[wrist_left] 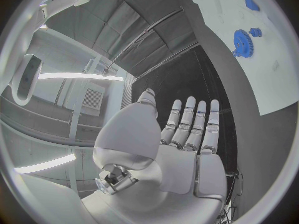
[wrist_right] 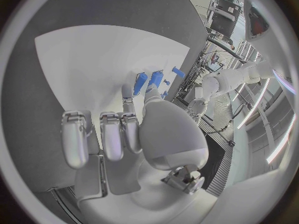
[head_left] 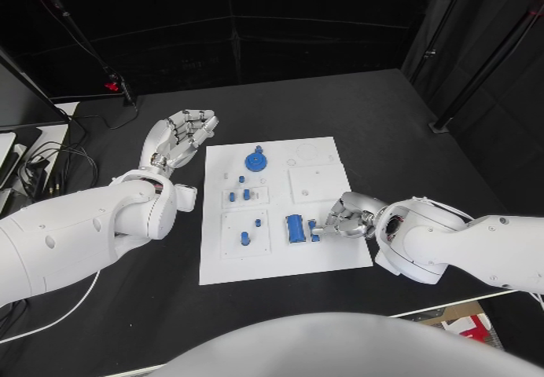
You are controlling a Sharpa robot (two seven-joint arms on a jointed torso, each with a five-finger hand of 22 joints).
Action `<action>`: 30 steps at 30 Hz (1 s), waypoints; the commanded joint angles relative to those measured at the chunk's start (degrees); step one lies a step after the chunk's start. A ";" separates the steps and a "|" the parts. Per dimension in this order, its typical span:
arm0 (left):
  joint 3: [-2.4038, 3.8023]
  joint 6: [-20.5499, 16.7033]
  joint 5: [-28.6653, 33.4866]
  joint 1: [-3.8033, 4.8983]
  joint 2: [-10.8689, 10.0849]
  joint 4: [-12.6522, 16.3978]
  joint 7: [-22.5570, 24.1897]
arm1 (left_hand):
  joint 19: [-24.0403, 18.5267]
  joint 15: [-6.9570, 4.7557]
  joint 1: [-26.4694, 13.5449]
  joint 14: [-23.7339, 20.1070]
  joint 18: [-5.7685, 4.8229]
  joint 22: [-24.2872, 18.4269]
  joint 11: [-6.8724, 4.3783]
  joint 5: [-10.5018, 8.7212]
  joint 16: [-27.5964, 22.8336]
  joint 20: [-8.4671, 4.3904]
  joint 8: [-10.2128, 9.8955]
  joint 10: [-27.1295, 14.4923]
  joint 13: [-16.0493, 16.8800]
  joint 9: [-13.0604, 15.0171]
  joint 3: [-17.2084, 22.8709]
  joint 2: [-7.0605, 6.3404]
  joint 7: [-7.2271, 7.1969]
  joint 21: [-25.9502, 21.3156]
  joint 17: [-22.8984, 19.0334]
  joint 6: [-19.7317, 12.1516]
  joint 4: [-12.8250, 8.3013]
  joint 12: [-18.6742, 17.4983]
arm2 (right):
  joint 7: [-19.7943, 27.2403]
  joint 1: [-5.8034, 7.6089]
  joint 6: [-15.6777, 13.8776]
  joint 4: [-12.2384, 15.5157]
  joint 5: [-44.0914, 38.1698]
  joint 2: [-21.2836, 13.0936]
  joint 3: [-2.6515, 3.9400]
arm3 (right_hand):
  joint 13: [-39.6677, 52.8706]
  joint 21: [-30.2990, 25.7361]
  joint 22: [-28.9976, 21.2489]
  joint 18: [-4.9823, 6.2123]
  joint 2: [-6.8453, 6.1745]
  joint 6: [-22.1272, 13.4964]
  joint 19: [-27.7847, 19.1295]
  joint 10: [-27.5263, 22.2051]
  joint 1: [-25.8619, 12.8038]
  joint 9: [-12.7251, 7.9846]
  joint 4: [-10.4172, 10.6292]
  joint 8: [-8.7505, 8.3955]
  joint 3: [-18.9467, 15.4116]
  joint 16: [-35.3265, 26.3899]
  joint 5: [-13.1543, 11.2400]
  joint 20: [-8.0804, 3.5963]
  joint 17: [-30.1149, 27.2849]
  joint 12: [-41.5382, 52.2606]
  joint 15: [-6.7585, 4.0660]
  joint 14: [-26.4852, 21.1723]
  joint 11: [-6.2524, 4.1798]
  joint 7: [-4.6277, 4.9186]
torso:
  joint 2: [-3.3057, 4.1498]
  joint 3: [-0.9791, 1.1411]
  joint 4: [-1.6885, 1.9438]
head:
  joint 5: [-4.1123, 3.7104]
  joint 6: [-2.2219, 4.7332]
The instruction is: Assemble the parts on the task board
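Resting on the black table [head_left: 374, 110], the white task board [head_left: 284, 259] fills the frame's centre. The left hand [head_left: 181, 135] hovers open, fingers spread, at upper left. The right hand [head_left: 346, 218] pinches a blue part [head_left: 314, 228] at the board's right edge.

White task board [head_left: 284, 263], blue parts [head_left: 297, 228], black table [head_left: 374, 110], silver hands [head_left: 181, 137].

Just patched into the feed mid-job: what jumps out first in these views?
The white task board stands out against the black table, with a large blue gear near its far end. The right hand is down at the board's right edge, fingertips at a blue cylindrical part; whether it grips it is unclear. The left hand hovers open, fingers spread, beside the board's far left edge.
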 commanded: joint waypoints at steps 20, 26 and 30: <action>0.06 0.41 -0.01 -0.05 -0.02 0.03 1.82 | -0.13 -0.03 0.20 -0.42 -0.52 -0.12 0.04 0.40 0.28 -0.04 0.36 -0.51 -0.09 -0.08 -0.29 0.57 6.71 0.30 -0.09 -0.33 -0.08 0.25 | 1.69 0.03 1.74 -1.35 0.38 1.46 -0.03 | 15.06 0.19 15.09 -0.42 0.06 -1.33 6.18 5.86 5.11 1.71 -0.48 3.26 -0.72 0.14 -0.23 -0.46 15.10 0.14 -0.60 6.17 -0.81 -0.52 | 0.03 0.00 -0.01 | -0.18 0.00; 0.06 0.44 -0.01 -0.05 0.04 0.00 1.83 | -0.13 -0.03 0.20 -0.42 -0.52 -0.12 0.04 0.40 0.28 -0.04 0.36 -0.51 -0.09 -0.08 -0.29 0.57 6.71 0.30 -0.09 -0.33 -0.08 0.25 | 0.54 0.03 2.48 -1.92 -0.84 1.92 -0.03 | 15.06 0.19 15.09 -0.42 0.57 -1.51 6.18 5.86 6.50 2.12 -0.67 4.07 -0.44 0.14 -0.17 -0.50 15.10 0.14 -0.64 6.17 -0.96 -0.73 | -0.02 -0.01 0.05 | -0.36 0.00; 0.06 0.43 -0.01 -0.05 0.05 -0.01 1.81 | -0.13 -0.03 0.20 -0.42 -0.52 -0.12 0.04 0.40 0.28 -0.04 0.36 -0.51 -0.09 -0.08 -0.29 0.57 6.71 0.30 -0.09 -0.33 -0.08 0.25 | -0.14 0.03 3.23 -2.34 -1.65 2.26 -0.02 | 15.06 0.19 15.09 -0.42 0.69 -1.68 6.18 5.86 7.05 2.25 -0.75 4.33 -0.35 0.14 -0.18 -0.52 15.10 0.14 -0.66 6.17 -1.00 -0.77 | -0.01 0.02 0.05 | -0.36 0.00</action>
